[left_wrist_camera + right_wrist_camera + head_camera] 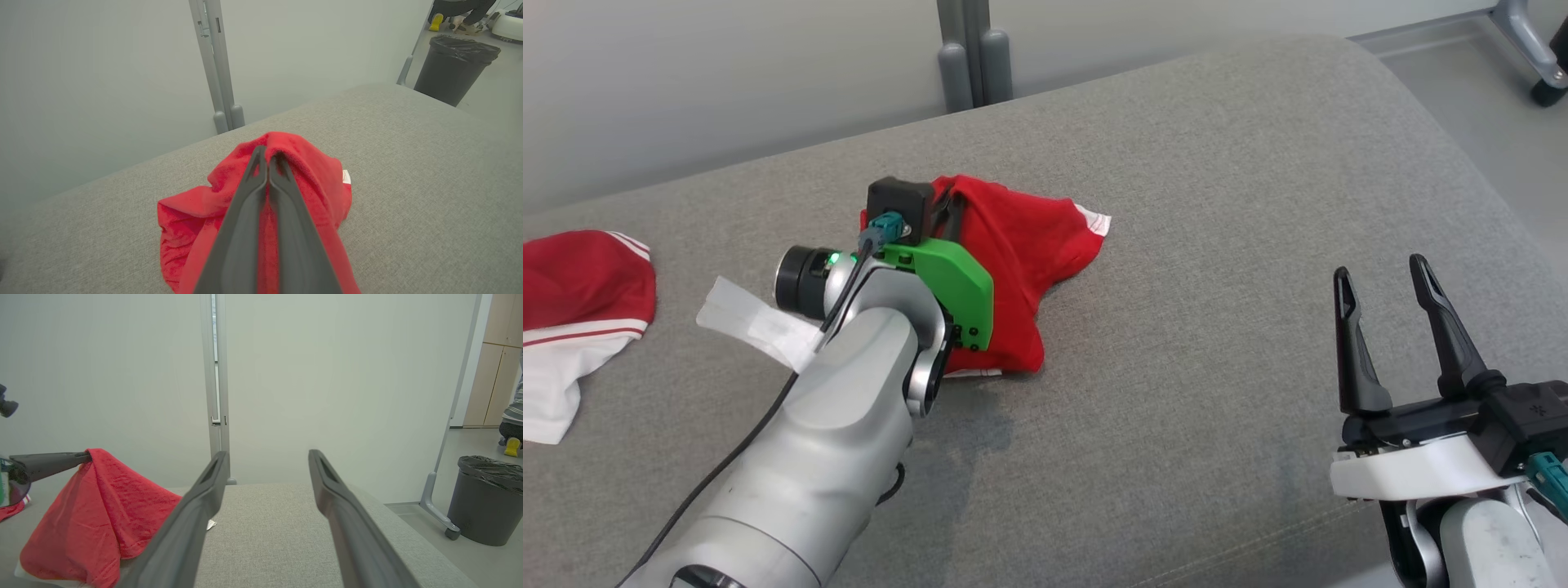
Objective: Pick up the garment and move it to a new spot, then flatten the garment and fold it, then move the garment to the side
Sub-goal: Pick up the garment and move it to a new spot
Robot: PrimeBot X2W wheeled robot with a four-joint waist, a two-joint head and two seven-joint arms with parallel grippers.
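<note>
Closest in the head view, the right gripper [1379,268] hovers at the lower right over the grey cushion [1217,392], its two fingers spread apart and holding nothing; further in, the left gripper [268,153] is pinched tight on a raised fold of the red garment [1021,245], which drapes from the fingers like a tent, its lower edge resting mid-cushion; a second red-and-white cloth [580,286] lies well apart at the left edge; beyond, the wheeled foot of a grey stand rests on the floor.
</note>
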